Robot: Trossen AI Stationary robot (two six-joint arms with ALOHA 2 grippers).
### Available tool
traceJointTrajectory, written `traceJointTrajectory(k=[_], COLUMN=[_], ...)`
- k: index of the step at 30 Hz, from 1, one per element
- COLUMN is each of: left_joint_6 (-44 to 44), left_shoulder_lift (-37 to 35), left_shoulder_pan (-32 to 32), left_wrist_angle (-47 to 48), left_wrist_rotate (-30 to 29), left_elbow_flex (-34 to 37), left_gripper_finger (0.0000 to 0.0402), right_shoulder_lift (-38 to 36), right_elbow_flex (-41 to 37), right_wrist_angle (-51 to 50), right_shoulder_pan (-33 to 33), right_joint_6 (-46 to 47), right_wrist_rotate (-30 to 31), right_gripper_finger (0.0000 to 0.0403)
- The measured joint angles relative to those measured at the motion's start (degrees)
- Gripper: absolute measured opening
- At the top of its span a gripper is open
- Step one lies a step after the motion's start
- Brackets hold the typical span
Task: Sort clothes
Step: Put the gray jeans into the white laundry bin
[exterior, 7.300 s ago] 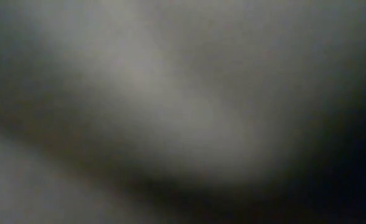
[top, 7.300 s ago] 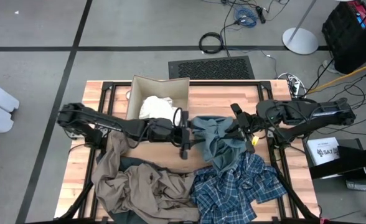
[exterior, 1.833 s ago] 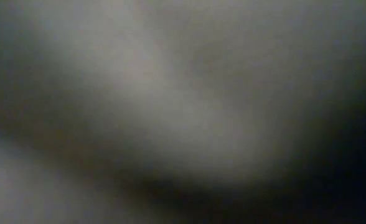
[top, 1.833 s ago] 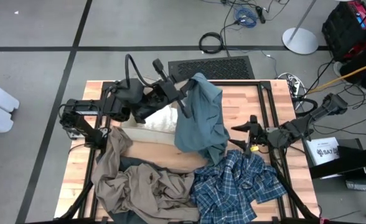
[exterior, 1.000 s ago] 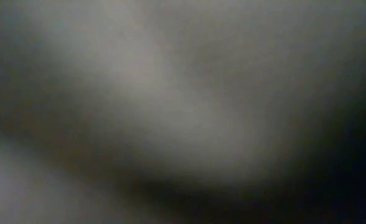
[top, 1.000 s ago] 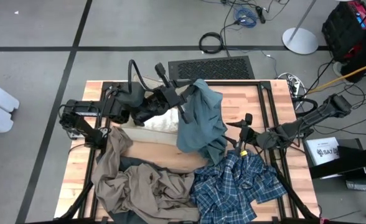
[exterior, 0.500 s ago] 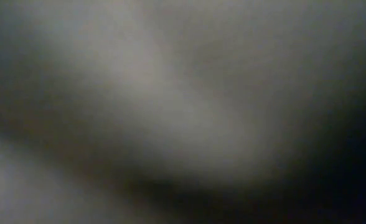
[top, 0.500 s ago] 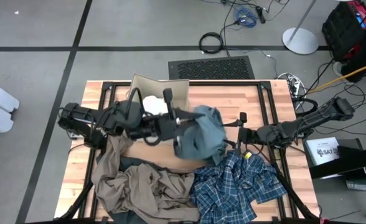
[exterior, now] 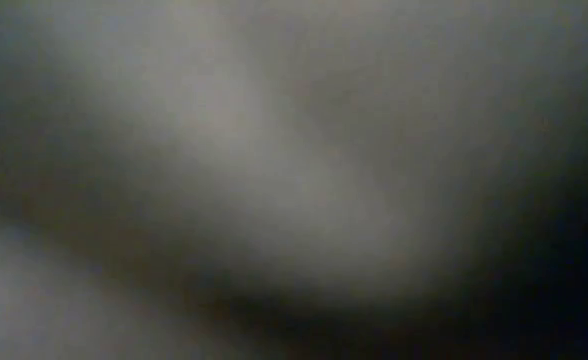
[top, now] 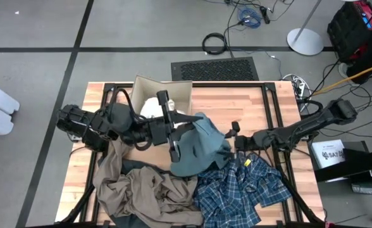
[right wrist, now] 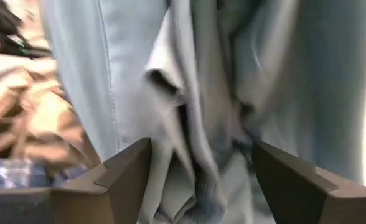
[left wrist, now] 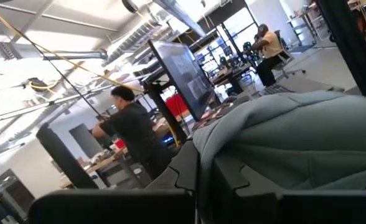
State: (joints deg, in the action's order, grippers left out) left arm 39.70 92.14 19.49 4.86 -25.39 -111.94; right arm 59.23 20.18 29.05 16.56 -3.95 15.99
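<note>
Sorting barely begun, we judge: white garment boxed, left gripper clamped on teal garment mid-frame, right gripper agape beside it, three garments unsorted lower frame.

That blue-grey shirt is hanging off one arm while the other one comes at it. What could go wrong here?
The left gripper holds the teal-grey garment shut on only one edge, so it might slip out and fall onto the plaid shirt lying just below.

The right gripper, open right at the hanging fabric, may pinch several folds at once; its wrist view shows bunched layers between the fingers.
</note>
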Motion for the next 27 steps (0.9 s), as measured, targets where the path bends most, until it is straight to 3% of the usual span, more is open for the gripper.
traceJointTrajectory(k=[3, 5, 8, 11, 14, 17, 22, 27], left_joint_6=[-0.22, -0.24, -0.24, -0.26, -0.28, -0.28, -0.18, 0.13], left_shoulder_lift=[0.0, 0.0, 0.0, 0.0, 0.0, 0.0, 0.0, 0.0], left_shoulder_pan=[0.0, 0.07, 0.07, 0.07, 0.07, 0.07, -0.73, -4.95], left_wrist_angle=[0.2, 0.16, 0.17, 0.15, 0.0, -0.31, -4.03, -11.55], left_wrist_rotate=[-0.15, -0.6, -1.44, -2.27, -2.51, -2.54, -2.31, -2.07], left_elbow_flex=[0.0, 0.0, 0.0, 0.0, 0.0, 0.0, 0.0, 0.0], left_gripper_finger=[0.0018, 0.0018, 0.0018, 0.0018, 0.0018, 0.0018, 0.0018, 0.0018], right_shoulder_lift=[2.7, 3.83, 5.01, 5.42, 4.1, 0.16, -5.58, -6.61], right_elbow_flex=[0.06, 0.38, 1.66, 3.53, 7.04, 13.47, 30.52, 49.24], right_wrist_angle=[5.49, 6.67, 6.61, 6.42, 4.49, -7.2, -37.84, -51.08], right_shoulder_pan=[-0.16, -0.22, -0.22, -0.26, 0.14, 0.91, 2.8, 4.92], right_joint_6=[-0.19, -0.17, 0.39, 0.81, 2.05, 1.35, -3.48, -13.42], right_wrist_rotate=[-1.47, -1.4, -1.57, -5.75, -10.06, -9.62, 6.52, 28.89], right_gripper_finger=[0.0239, 0.0201, 0.0113, 0.0023, 0.0012, 0.0003, 0.0001, 0.0001])
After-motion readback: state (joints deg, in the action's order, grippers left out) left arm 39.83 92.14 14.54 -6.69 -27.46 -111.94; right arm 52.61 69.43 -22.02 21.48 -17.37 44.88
